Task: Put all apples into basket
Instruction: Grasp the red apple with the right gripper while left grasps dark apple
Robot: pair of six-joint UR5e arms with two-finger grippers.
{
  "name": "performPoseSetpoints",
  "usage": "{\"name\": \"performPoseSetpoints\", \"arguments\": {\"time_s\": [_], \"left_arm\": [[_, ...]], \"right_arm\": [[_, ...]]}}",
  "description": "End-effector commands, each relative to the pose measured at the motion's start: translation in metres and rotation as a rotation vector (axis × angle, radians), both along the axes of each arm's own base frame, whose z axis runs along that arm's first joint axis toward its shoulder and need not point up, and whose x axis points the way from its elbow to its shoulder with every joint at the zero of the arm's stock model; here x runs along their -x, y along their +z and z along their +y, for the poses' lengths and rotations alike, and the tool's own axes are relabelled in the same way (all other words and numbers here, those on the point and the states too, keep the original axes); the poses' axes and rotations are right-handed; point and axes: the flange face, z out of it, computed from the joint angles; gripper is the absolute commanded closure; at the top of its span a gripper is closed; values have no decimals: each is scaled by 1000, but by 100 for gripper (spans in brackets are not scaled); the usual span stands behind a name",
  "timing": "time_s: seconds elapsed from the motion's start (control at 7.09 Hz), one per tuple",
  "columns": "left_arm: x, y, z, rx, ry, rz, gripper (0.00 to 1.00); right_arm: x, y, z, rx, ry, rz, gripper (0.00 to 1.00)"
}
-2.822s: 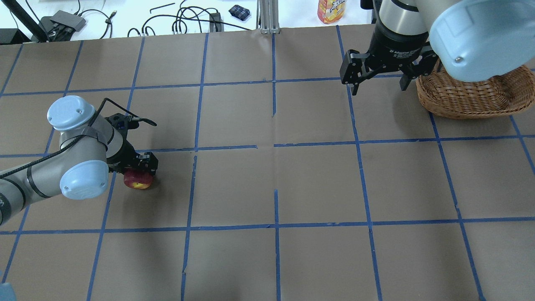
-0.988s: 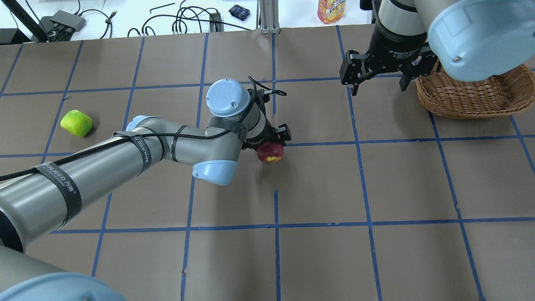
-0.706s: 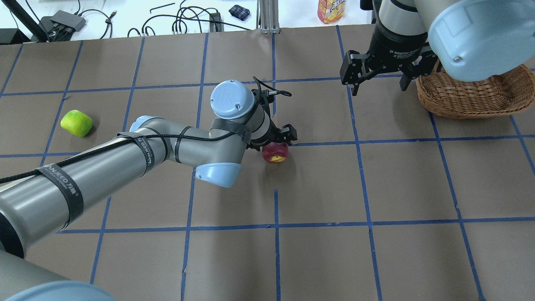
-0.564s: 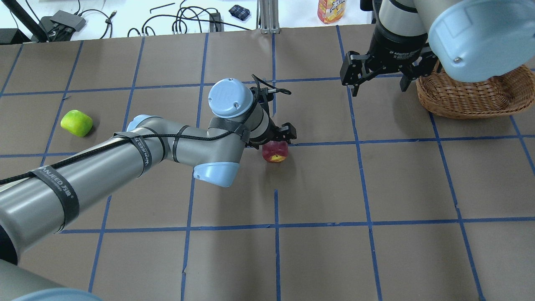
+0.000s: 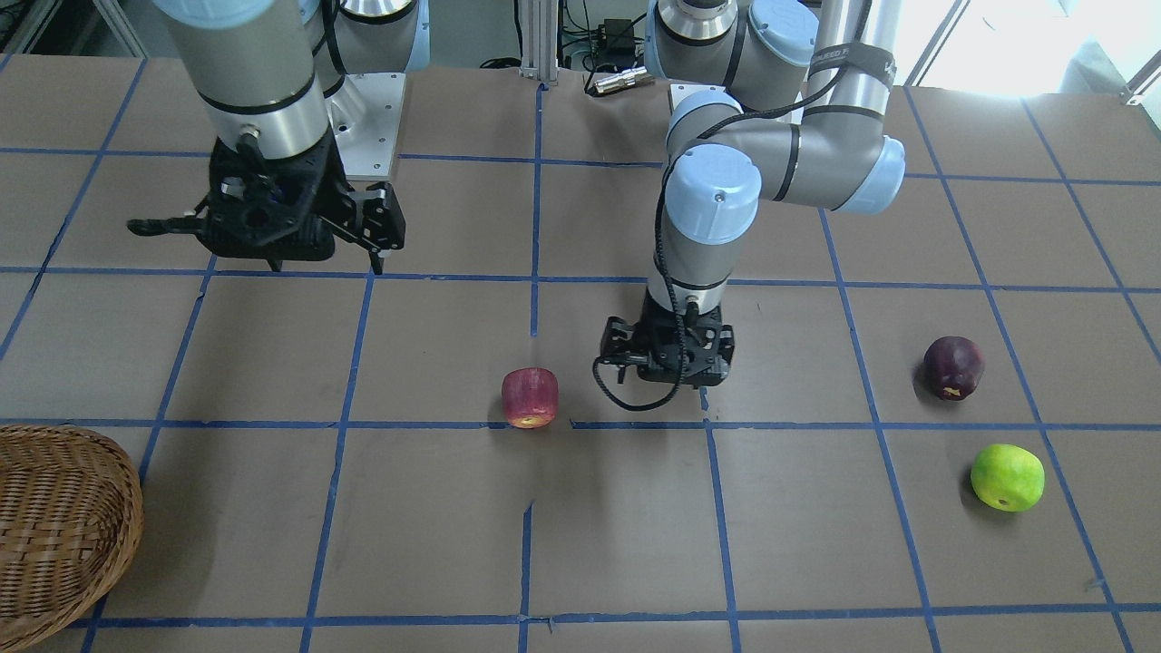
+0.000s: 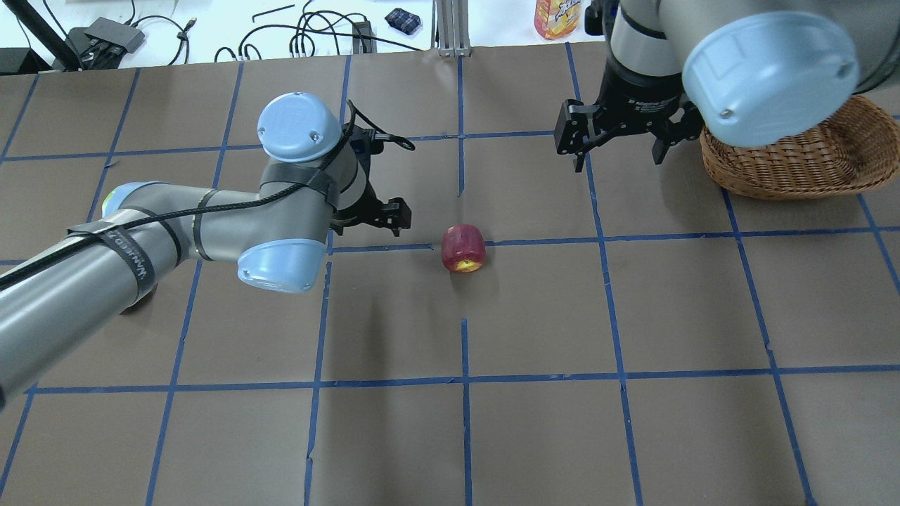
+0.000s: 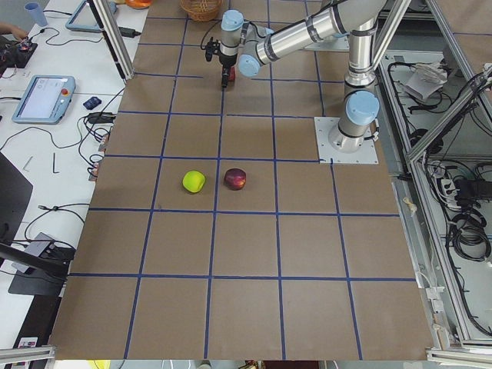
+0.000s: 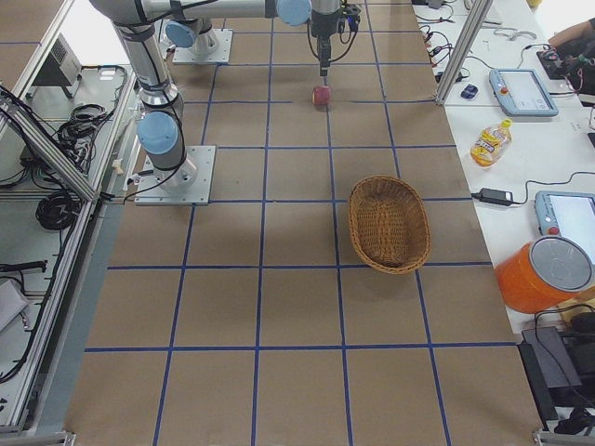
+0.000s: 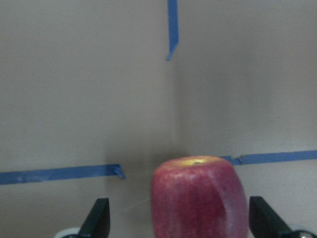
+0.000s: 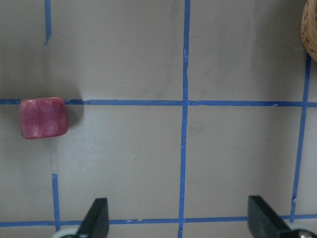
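The streaky red apple [image 6: 463,248] lies free on the table near its middle, also in the front view [image 5: 530,397]. My left gripper [image 6: 380,214] is open and empty, just left of it; in the left wrist view the apple [image 9: 198,196] shows between the spread fingers [image 9: 97,218]. The maroon apple [image 5: 953,366] and the yellow-green apple [image 5: 1007,477] lie on my far left, hidden by my arm in the overhead view. My right gripper [image 6: 612,137] is open and empty, hovering left of the wicker basket [image 6: 801,165]. The red apple [image 10: 43,117] shows in the right wrist view.
Brown paper with a blue tape grid covers the table. A juice bottle [image 6: 557,17], cables and small tools lie beyond the far edge. In the right side view an orange bucket [image 8: 548,274] and tablets stand on a side bench.
My left gripper carried the red apple to the table's middle, opened, let it go and drew back to the left. My right gripper shifted slightly left.
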Motion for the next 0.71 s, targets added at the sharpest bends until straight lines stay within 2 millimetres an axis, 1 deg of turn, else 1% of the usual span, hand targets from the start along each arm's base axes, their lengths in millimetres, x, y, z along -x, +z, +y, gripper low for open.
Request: {"name": "performPoseSetpoints", "arguments": {"time_s": [0.0, 0.14, 0.28, 0.42, 0.56], "left_arm": [[-120, 28, -3, -87, -63, -150, 0], [-205, 26, -3, -121, -63, -132, 0], [-270, 14, 9, -148, -53, -75, 0], [-331, 16, 17, -131, -79, -30, 0], [-378, 4, 30, -138, -96, 6, 0]], "right_arm": [[-66, -57, -12, 35, 47, 1, 0], [-98, -99, -31, 88, 12, -17, 0], [-141, -143, -30, 95, 27, -21, 0], [-163, -179, -25, 49, 59, -22, 0], [-166, -191, -29, 39, 63, -20, 0]]}}
